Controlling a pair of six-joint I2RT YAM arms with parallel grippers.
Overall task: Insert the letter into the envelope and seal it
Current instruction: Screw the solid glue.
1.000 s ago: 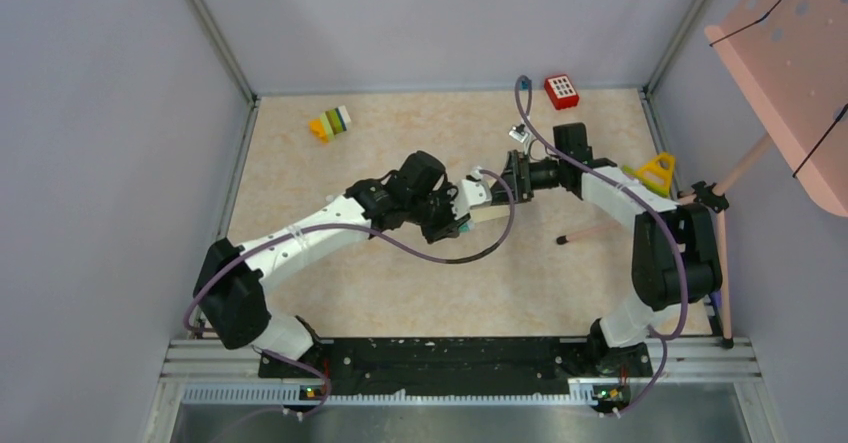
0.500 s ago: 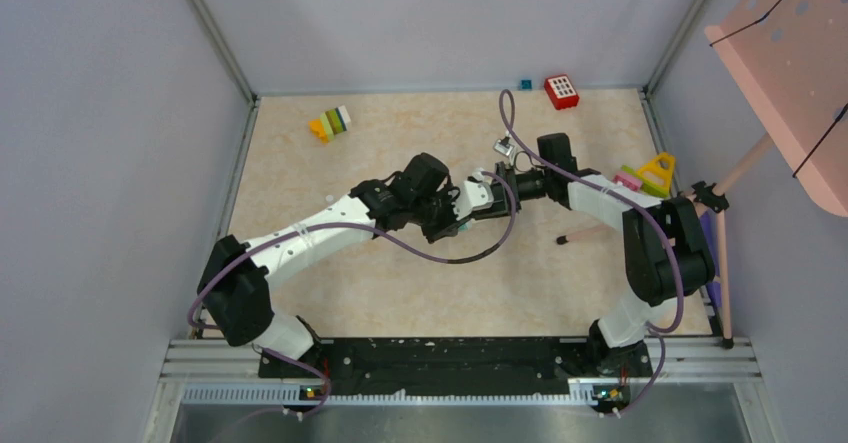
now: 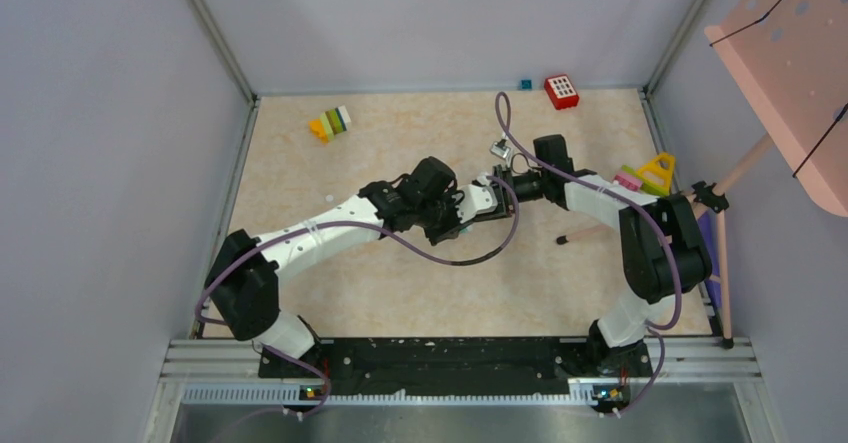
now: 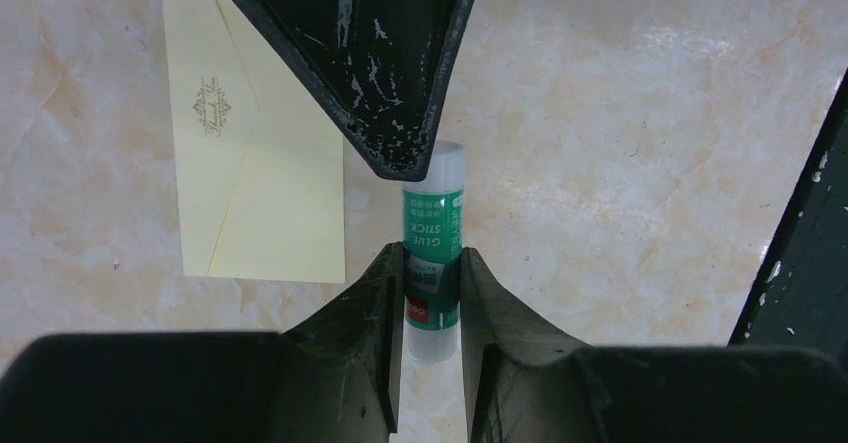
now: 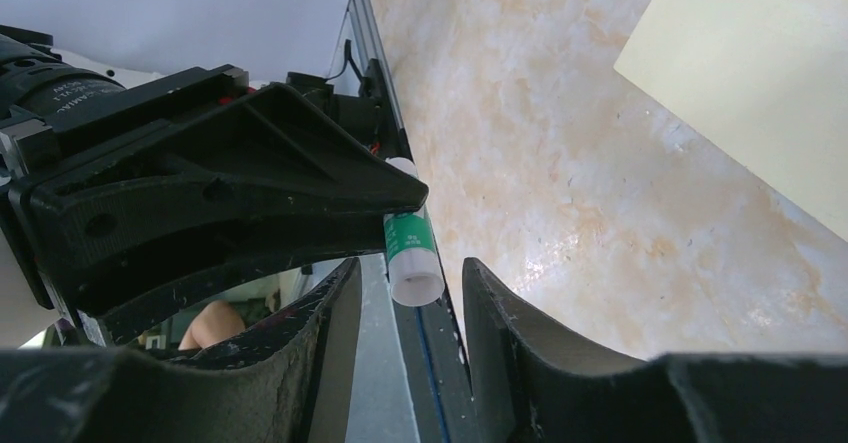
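- Bench [image 3: 300,163]: you have both arms reaching in and meeting nose to nose around mid-bench.
- Pink perforated panel [image 3: 790,73]: it sits on its stand off the right edge, well clear of the arms.
- Left gripper [image 4: 432,283]: it is clamped on the glue stick [image 4: 432,228], with a finger pressed on each side of the green label.
- Right gripper [image 5: 410,268]: its jaws are apart and straddle the white end of the same glue stick. You can see a gap on both sides, so it has no grip.
- Envelope [image 4: 270,203]: it lies flat on the bench, flap side up, with the flap folded down and a small gold emblem on it.
  - In your left wrist view it is just left of the glue stick.
  - I can't tell whether it is sealed.
  - Neither gripper touches it.
- Yellow triangular piece [image 3: 657,172]: it is near the right edge, beside the right arm.
- Stack of coloured blocks [image 3: 331,123]: it is at far left, well apart from the grippers.
- Red block [image 3: 561,91]: it is at the far edge, with a tiny blue cube [image 3: 525,84] just to its left.
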